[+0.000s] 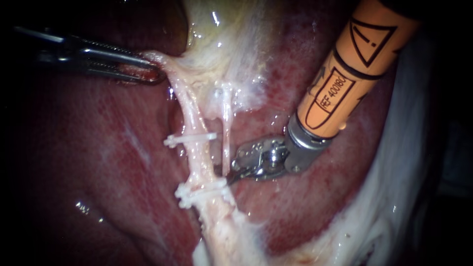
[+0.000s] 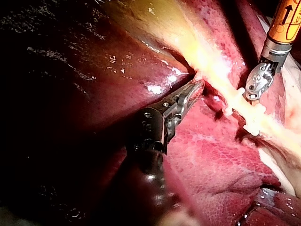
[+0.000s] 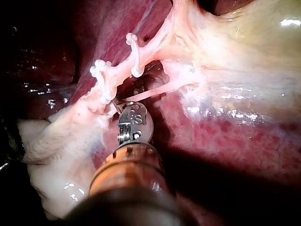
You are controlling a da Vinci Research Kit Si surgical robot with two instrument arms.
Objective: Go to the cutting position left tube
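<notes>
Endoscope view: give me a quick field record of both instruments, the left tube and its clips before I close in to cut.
left instrument: shut on gallbladder edge
right instrument: tip beside left tube, close above lower clip
left tube: uncut, upper clip and lower clip across it
right tube: thin, no clip

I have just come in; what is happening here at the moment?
The left instrument grips tissue next to the gallbladder. The right instrument is close beside the left tube, next to its lower clip; the upper clip sits further up. The tube is not yet cut.
</notes>
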